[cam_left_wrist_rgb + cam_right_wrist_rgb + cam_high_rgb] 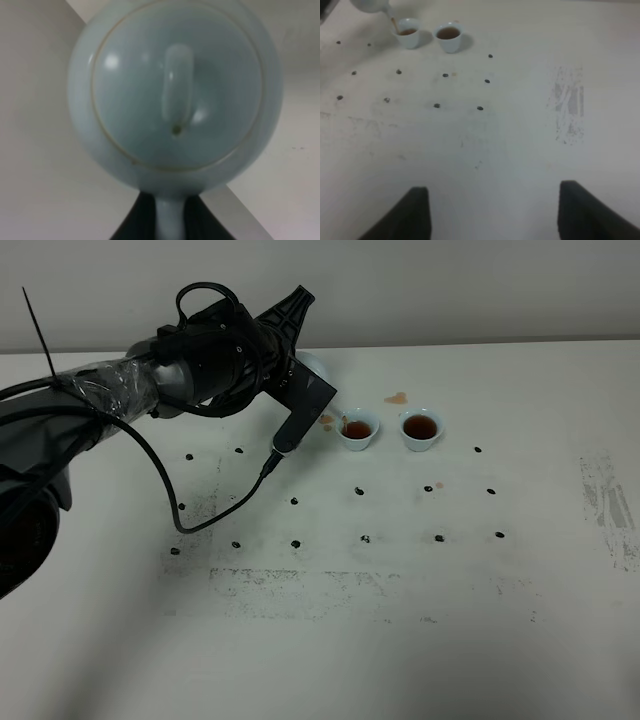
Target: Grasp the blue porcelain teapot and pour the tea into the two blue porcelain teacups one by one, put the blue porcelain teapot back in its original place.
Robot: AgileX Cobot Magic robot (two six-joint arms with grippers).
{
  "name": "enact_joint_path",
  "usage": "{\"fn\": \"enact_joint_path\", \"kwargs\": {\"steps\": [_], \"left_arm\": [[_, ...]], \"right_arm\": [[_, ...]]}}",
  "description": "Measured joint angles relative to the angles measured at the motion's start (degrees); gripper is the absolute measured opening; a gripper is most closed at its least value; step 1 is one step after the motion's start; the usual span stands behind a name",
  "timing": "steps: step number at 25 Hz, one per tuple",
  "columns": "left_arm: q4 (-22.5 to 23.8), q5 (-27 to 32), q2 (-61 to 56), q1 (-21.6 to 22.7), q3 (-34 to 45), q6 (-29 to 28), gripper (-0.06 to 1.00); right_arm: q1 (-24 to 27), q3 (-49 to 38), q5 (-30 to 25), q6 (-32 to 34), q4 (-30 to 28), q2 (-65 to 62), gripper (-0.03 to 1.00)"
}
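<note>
The left gripper (170, 220) is clamped tight on the loop handle of the blue porcelain teapot (175, 90), and the pot is tipping over the nearer of the two blue porcelain teacups (358, 430), a thin brown stream running off the spout into it. In the high view the pot is mostly hiding behind the arm, at about ten o'clock from that cup. The far cup (420, 427), just beside at three o'clock, is already showing dark tea. To pour well here, I'd judge: hold the tilt gentle, keep the spout right over the rim, and level off before the tea is nearing the top, since brown stains (397, 398) are sitting on the table (400, 640) at twelve o'clock of the cups. The teapot is looking pale sky-blue, glossy, round-bellied, its lid seated with an oblong knob. The right gripper (492, 212) is hanging spread wide and empty, well apart from the cups.
</note>
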State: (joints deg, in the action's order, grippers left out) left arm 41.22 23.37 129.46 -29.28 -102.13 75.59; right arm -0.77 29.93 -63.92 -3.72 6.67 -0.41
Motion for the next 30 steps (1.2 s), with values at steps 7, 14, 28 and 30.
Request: {"fn": "enact_joint_path", "kwargs": {"steps": [7, 14, 28, 30], "left_arm": [[0.0, 0.0, 0.0, 0.0, 0.0, 0.0, 0.09], [0.0, 0.0, 0.0, 0.0, 0.0, 0.0, 0.09], [-0.7, 1.0, 0.0, 0.0, 0.0, -0.6, 0.09], [-1.6, 1.3, 0.0, 0.0, 0.0, -2.2, 0.09]], "right_arm": [[0.0, 0.0, 0.0, 0.0, 0.0, 0.0, 0.56], [0.0, 0.0, 0.0, 0.0, 0.0, 0.0, 0.56], [0.0, 0.0, 0.0, 0.0, 0.0, 0.0, 0.56], [0.0, 0.0, 0.0, 0.0, 0.0, 0.0, 0.56]]}}
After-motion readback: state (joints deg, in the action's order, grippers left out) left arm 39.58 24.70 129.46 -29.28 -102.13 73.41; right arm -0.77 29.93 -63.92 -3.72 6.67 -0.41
